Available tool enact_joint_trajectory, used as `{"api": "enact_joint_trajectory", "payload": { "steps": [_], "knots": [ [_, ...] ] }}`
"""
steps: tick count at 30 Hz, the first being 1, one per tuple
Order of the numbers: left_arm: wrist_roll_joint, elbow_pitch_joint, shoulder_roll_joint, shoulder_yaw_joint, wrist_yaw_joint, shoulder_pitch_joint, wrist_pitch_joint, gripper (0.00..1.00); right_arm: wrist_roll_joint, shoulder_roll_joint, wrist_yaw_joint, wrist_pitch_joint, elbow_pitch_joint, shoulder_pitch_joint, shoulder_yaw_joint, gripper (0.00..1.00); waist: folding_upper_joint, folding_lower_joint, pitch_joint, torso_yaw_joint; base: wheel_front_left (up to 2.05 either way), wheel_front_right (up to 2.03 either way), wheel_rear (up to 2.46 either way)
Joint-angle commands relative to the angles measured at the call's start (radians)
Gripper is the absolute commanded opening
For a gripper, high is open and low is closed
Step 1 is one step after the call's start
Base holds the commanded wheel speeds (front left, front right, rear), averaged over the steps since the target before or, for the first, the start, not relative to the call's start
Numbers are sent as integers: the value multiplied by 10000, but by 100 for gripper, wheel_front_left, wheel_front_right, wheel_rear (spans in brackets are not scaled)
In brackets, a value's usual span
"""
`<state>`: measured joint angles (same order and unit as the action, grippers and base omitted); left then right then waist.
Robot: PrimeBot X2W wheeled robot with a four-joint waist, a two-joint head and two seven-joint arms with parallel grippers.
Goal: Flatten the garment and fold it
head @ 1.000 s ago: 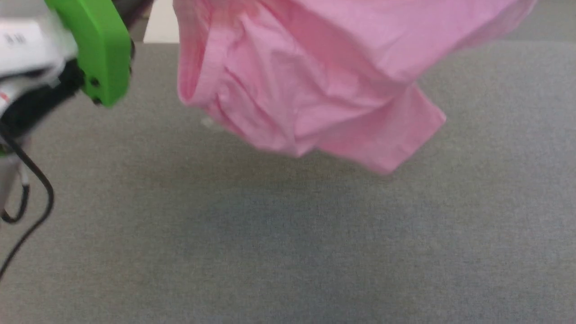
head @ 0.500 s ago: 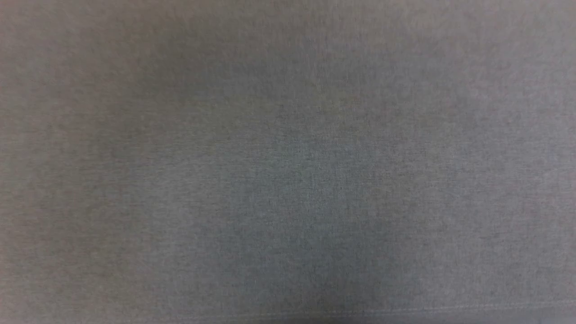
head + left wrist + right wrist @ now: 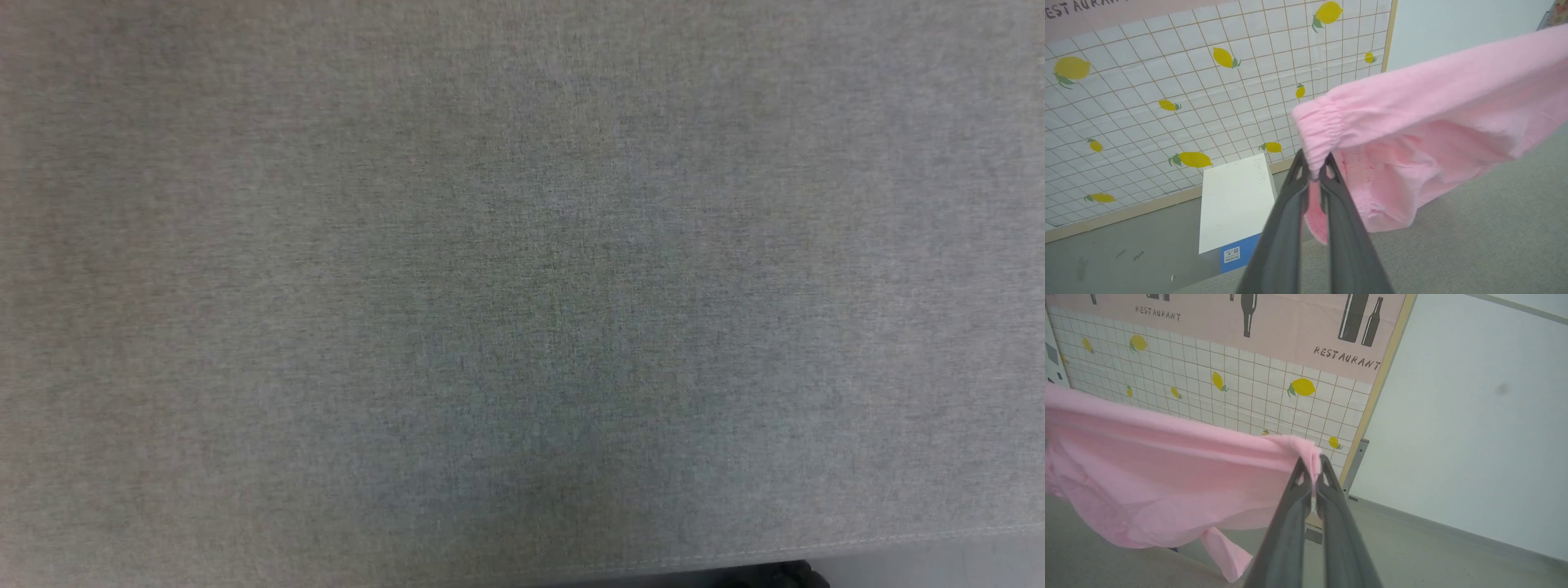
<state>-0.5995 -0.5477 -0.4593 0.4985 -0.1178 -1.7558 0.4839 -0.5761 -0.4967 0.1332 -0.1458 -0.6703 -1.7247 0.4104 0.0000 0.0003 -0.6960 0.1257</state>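
The left claw (image 3: pixel 1314 173) is pinched shut on the gathered end of the bottom hem of the T-shirt. The cloth bunches just above its tips and runs off to its right in a taut band. The right claw (image 3: pixel 1312 469) is nipped shut on a thin fold at the opposite end, with the T-shirt stretching away to its left and sagging below that line, one sleeve (image 3: pixel 1224 555) dangling lowest. The T-shirt thus hangs in the air between the two claws, over the grey table (image 3: pixel 522 294); whether the lowest cloth brushes it cannot be told. The likeliest trouble is the right claw's hold, which looks like a small bite of soft cotton. A sharp pull apart could slide it free and drop that side in a heap. If the claws come down unevenly or too fast, the slack belly and loose sleeve would land first and tuck under, leaving creases to undo. Setting down too close to the table's edge could let cloth drape over it.
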Motion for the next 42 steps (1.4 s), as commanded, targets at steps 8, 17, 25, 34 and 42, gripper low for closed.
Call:
{"api": "enact_joint_trajectory", "payload": {
  "steps": [8,17,25,34,42],
  "knots": [
    [-189,-38,147,623,3,2854,-680,0,-560,-233,-25,701,-389,2289,1056,0,0,-3,613,-267,0,0,0],
    [-766,1258,137,1306,743,7491,-764,0,-1276,-1088,-25,531,151,5931,2479,0,0,-3,2324,-500,0,0,0],
    [-1063,2713,-301,1669,1579,10385,-642,0,-2002,-1735,-25,-361,903,8408,3053,0,0,-3,3643,-514,0,0,0],
    [-1147,4009,-637,2053,2226,12503,-773,0,-2462,-2651,-25,-1772,2005,10816,3204,0,0,-3,4875,-604,0,0,0],
    [-1234,5468,-973,2413,2894,14345,-813,0,-2609,-3486,-25,-2191,3031,12992,2344,0,0,-3,5656,-622,0,0,0]
  ]
}}
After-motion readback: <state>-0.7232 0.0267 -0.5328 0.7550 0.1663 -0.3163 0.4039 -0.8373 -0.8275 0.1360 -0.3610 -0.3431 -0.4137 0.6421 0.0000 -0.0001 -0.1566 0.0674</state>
